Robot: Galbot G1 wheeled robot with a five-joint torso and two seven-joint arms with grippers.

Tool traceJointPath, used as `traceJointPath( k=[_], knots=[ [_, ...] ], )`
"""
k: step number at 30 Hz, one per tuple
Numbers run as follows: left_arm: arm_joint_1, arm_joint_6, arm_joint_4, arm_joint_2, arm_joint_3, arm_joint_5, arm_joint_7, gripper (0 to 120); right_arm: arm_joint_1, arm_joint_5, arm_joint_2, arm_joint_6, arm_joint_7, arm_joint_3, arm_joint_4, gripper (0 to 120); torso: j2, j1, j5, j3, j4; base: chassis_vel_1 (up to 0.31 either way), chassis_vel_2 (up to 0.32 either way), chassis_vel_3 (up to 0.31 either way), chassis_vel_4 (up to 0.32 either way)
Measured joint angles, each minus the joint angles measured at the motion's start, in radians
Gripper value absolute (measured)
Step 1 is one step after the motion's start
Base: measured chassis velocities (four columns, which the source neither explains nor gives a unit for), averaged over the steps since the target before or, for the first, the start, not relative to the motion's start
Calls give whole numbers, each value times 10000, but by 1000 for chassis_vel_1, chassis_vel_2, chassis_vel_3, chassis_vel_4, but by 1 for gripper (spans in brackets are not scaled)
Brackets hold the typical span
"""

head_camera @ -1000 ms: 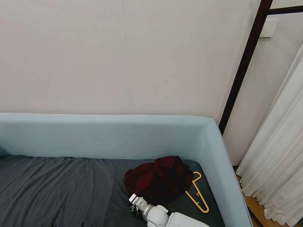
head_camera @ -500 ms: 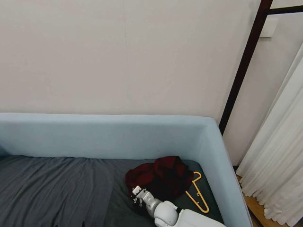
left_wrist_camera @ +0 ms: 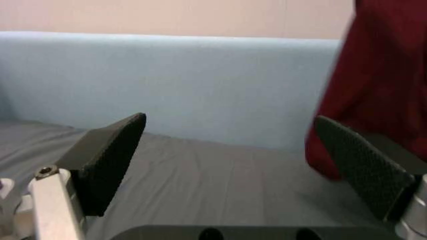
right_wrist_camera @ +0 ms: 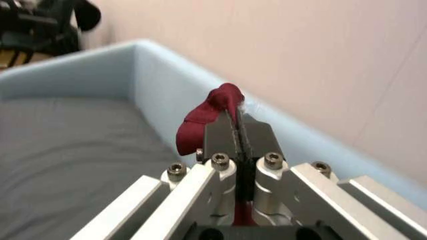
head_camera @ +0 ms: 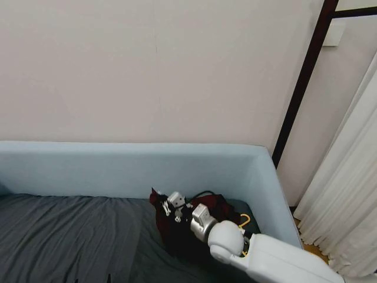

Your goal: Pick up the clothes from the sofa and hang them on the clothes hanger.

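The right hand [right_wrist_camera: 235, 125] is clamping crumpled dark red clothes [right_wrist_camera: 200, 117], a fold poking beyond its tips; the left hand [left_wrist_camera: 230, 120] is gaping empty.

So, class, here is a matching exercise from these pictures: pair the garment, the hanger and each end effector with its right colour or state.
Things:
1. garment
2. hanger
3. left end effector
4. right end effector

Colour or state:
A. open, above the grey seat
B. yellow
C. shut on cloth
D. dark red, pinched at one edge

Pairs: 1-D, 2-B, 3-A, 4-C
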Motion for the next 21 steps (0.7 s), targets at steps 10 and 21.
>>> traceJointPath(
  k=[10, 21],
  knots=[
    [-26, -21, -64, -149, 34, 29, -24, 98, 3280, 1746, 575, 246, -370, -376, -499, 0, 0, 1, -1, 0, -3, 0, 0, 0, 0],
    [-81, -22, -17, -284, -20, 22, -46, 98, 4645, 2314, 2085, 732, -608, -224, -2077, 0, 0, 1, -3, 0, 1, 0, 0, 0, 0]
  ],
)
